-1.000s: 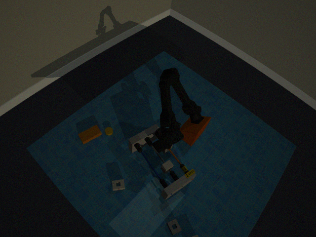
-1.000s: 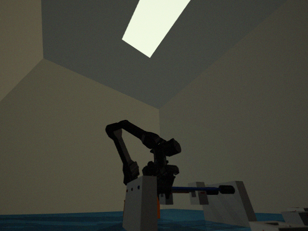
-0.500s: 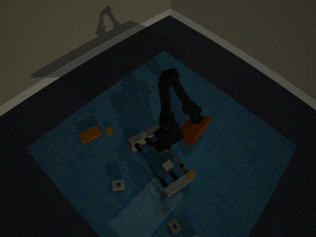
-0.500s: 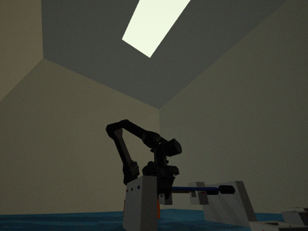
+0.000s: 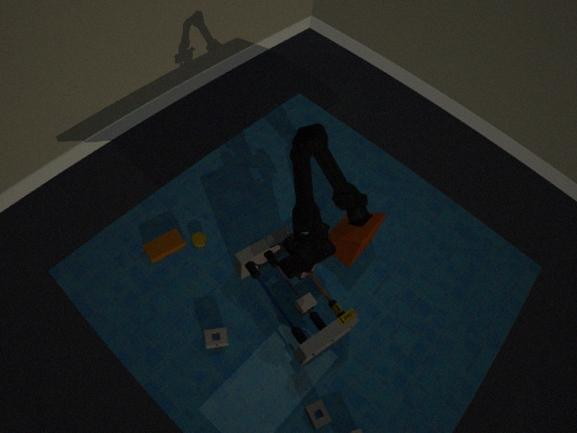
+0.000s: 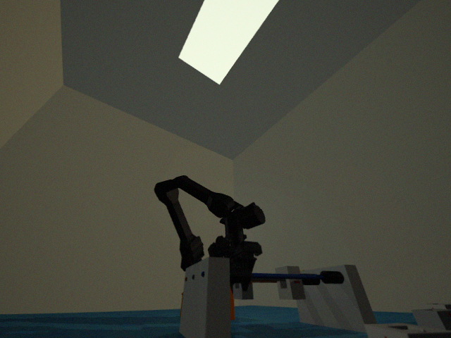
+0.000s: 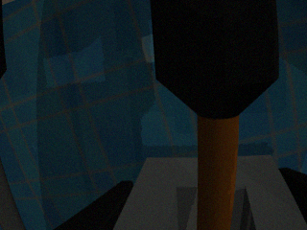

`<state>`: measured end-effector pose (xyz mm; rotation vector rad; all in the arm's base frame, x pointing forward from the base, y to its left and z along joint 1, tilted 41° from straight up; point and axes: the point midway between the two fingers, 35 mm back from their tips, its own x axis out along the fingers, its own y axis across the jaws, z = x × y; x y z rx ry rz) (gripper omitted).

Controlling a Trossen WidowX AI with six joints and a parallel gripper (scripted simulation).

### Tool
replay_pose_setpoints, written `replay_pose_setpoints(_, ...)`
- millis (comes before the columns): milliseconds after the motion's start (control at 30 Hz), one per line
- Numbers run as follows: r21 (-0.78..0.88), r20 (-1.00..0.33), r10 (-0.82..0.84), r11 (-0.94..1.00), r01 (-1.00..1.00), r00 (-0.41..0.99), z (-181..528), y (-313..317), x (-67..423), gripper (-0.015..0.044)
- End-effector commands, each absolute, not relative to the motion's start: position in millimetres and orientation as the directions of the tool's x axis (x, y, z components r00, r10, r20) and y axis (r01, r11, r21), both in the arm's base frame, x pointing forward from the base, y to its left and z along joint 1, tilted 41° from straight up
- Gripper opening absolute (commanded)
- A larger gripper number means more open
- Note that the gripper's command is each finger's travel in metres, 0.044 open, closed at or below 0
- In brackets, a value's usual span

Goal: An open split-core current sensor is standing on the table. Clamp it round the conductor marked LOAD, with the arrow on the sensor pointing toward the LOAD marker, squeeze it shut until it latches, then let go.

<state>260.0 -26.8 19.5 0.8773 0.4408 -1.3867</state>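
From above, at centre, the black claw [image 5: 305, 268] [image 6: 242, 284] grips the pale grey plastic sensor [image 5: 306, 271] [image 6: 243, 291] [image 7: 163, 179] at the orange conductor [image 5: 320, 286] [image 7: 218, 168]; side-on, low centre, lifting unlatched could drop it. Wrist view, lower right: off-centre squeezing might pinch the conductor.

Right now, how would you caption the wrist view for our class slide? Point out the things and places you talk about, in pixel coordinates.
Gripper [image 5: 297, 274] [image 6: 240, 285] [image 7: 207, 187] shut on the sensor [image 7: 163, 179], orange conductor [image 5: 320, 287] [image 7: 218, 158] passing over it.
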Motion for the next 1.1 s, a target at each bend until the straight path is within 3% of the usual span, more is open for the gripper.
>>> replay_pose_setpoints(0,0.275,-0.728,-0.662,-0.045,0.96,0.178,19.5,-27.3,259.4,0.0)
replay_pose_setpoints(167,0.274,-0.729,-0.661,-0.047,0.96,0.176,15.6,-30.4,259.9,0.0)
replay_pose_setpoints(533,0.277,-0.732,-0.658,-0.046,0.96,0.179,18.6,-27.1,260.7,0.0276)
replay_pose_setpoints(1067,0.277,-0.732,-0.658,-0.046,0.96,0.179,18.6,-27.1,260.7,0.0276)
